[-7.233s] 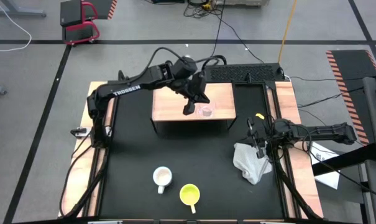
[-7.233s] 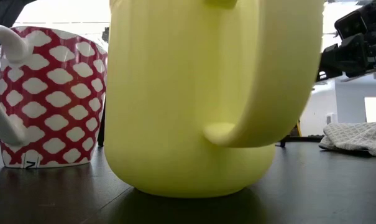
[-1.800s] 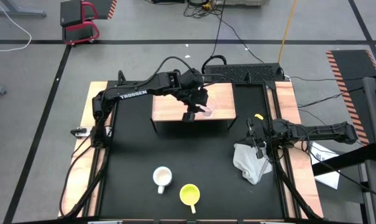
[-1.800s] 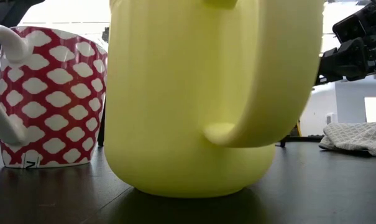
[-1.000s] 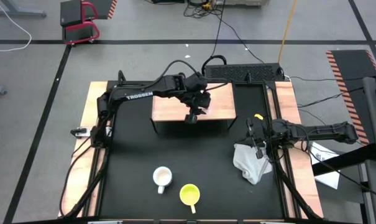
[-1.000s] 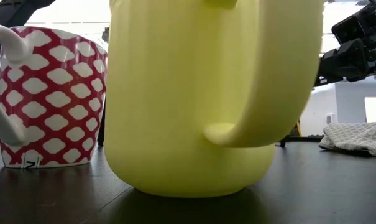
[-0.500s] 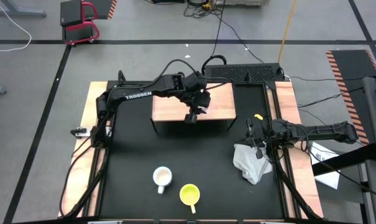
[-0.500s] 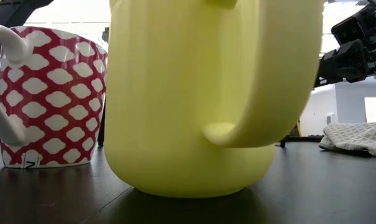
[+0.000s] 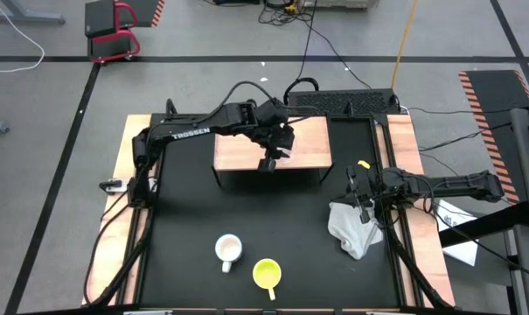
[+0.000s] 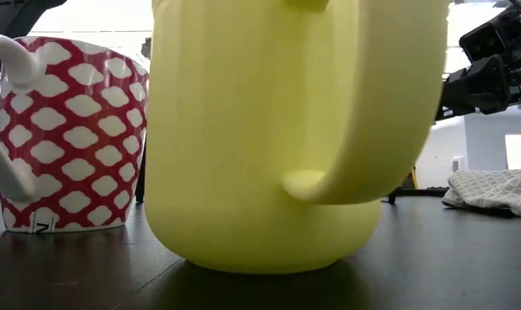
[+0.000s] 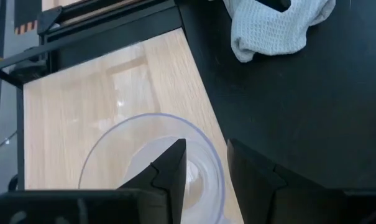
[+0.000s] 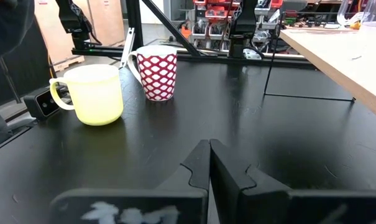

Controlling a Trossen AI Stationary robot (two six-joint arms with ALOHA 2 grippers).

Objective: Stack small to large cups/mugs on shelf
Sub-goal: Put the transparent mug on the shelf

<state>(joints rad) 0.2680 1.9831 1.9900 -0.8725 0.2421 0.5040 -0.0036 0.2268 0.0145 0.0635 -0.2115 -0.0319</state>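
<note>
The clear glass cup [image 11: 156,165] sits on the wooden shelf [image 9: 238,149], near its front edge. The left gripper [image 11: 206,165] pinches the cup's rim between its fingers. The right gripper [image 12: 209,163] rests squeezed together by the white cloth [image 9: 351,227].

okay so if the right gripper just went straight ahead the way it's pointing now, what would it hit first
Probably nothing close by. The shut right gripper points across bare black tabletop. The red-patterned mug and the yellow mug both stand off to one side of that line, though depth is hard to judge.
</note>
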